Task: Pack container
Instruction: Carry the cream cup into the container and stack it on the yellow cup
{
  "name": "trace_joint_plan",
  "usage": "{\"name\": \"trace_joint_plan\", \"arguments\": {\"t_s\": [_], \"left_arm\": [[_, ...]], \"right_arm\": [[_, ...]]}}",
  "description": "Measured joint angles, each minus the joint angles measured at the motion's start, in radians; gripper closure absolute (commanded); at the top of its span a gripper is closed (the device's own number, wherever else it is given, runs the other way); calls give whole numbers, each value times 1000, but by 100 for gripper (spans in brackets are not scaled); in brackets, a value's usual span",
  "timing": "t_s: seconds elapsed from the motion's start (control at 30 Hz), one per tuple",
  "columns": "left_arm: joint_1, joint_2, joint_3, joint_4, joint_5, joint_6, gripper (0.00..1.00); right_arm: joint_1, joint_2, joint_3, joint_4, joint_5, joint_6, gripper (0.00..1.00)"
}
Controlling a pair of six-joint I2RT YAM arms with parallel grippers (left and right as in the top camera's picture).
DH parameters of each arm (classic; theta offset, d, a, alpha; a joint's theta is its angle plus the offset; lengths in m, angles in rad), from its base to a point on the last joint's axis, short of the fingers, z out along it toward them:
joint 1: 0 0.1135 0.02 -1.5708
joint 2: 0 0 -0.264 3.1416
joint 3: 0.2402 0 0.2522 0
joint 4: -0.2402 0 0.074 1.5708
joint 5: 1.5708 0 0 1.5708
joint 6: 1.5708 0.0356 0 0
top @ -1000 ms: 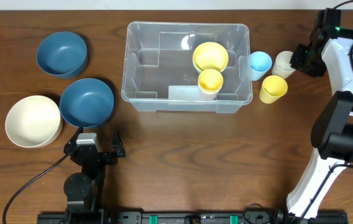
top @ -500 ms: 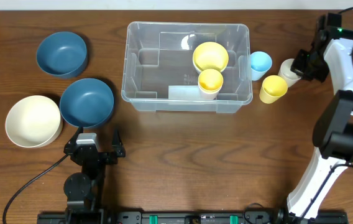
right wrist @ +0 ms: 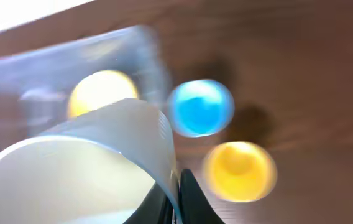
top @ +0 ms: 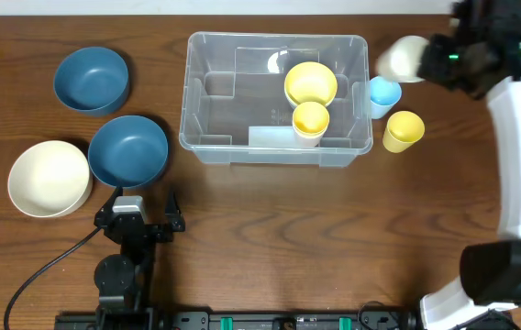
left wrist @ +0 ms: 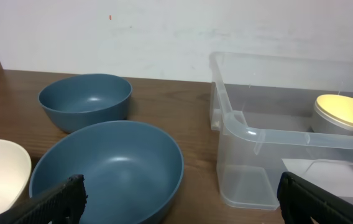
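The right gripper [top: 428,60] is clenched on a cream cup [top: 405,58], held aloft just right of the container's [top: 187,101] far right corner. The container sits mid-table, a yellow bowl and a yellow cup inside at its right end. The left gripper [top: 138,213] rests with jaws spread near 2 blue bowls [top: 128,150].

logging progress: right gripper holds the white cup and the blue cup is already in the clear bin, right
No: the overhead view shows the blue cup outside the clear bin, on the table beside it. The right gripper holds the white cup.
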Motion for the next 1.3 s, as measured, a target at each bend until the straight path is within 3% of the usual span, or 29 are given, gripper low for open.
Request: {"name": "trace_joint_plan", "arguments": {"t_s": [0.3,0.57,0.63,0.67,0.73,0.77,1.0,1.23,1.3], "left_arm": [[0,0,0,0,0,0,2],[0,0,0,0,0,0,2],[0,0,0,0,0,0,2],[0,0,0,0,0,0,2],[0,0,0,0,0,0,2],[0,0,0,0,0,0,2],[0,0,0,0,0,0,2],[0,0,0,0,0,0,2],[0,0,0,0,0,0,2]], "right_arm": [[280,70,0,-22,55,-6,93],[334,170,-2,-49,95,-2,94],[334,184,-2,-53,99,2,86],[334,193,-2,-53,100,2,67],[334,207,-2,-53,105,8,42],[334,212,-2,-53,106,8,39],[335,228,6,-58,107,7,36],[325,212,135,-180,99,7,36],[304,185,166,-218,100,5,31]]}}
